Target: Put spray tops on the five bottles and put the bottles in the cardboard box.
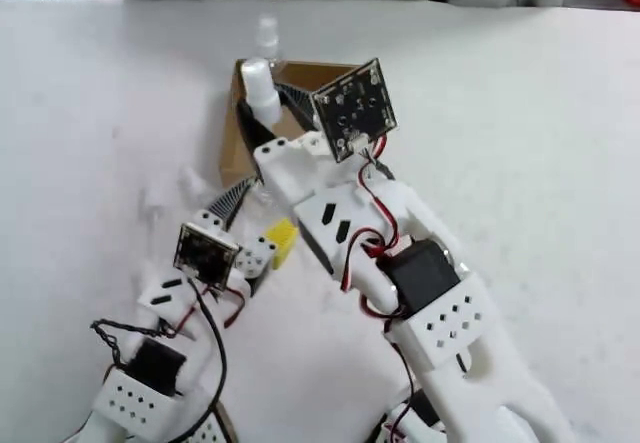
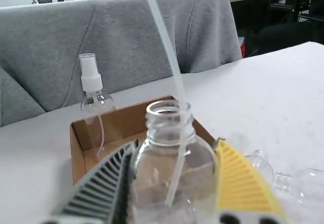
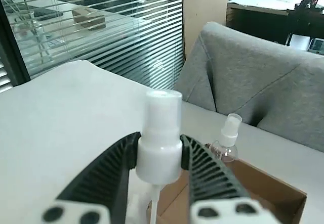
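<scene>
Right gripper: closed round the collar of a spray top, which it holds upright, nozzle end up

Left gripper: jaws clamped on the body of an open bottle; the bottle is upright, just in front of the cardboard box

Key relation: the top's dip tube slants down into the bottle's neck — its head is well above the mouth; the next move looks like a descent along the bottle's axis, straightening the tube

Room: a capped bottle stands at the box's far wall; uncapped bottles lie on the table beside the left gripper — crowded there, open table on the right arm's outer side
</scene>
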### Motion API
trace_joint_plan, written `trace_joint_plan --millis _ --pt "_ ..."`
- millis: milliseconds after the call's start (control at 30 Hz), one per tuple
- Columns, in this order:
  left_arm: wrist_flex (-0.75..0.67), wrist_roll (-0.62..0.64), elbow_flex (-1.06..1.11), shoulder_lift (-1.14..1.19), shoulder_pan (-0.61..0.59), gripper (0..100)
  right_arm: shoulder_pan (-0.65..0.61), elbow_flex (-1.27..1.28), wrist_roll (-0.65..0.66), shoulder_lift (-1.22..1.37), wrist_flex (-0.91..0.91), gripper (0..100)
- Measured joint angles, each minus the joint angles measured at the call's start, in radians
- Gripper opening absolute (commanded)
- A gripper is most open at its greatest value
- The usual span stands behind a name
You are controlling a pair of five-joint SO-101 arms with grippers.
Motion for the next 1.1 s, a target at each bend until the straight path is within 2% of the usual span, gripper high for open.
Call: trace_joint_plan --millis 167,600,1100 --pt "0.0 0.0 0.0 0.0 0.0 11 0.002 0.012 -0.075 0.0 0.0 1.6" --pt "0.0 0.0 0.0 0.0 0.0 11 0.002 0.149 -0.141 -0.075 -0.009 1.6" --pt "0.0 0.0 0.0 0.0 0.0 11 -0.031 0.499 -0.143 -0.296 -0.241 1.6"
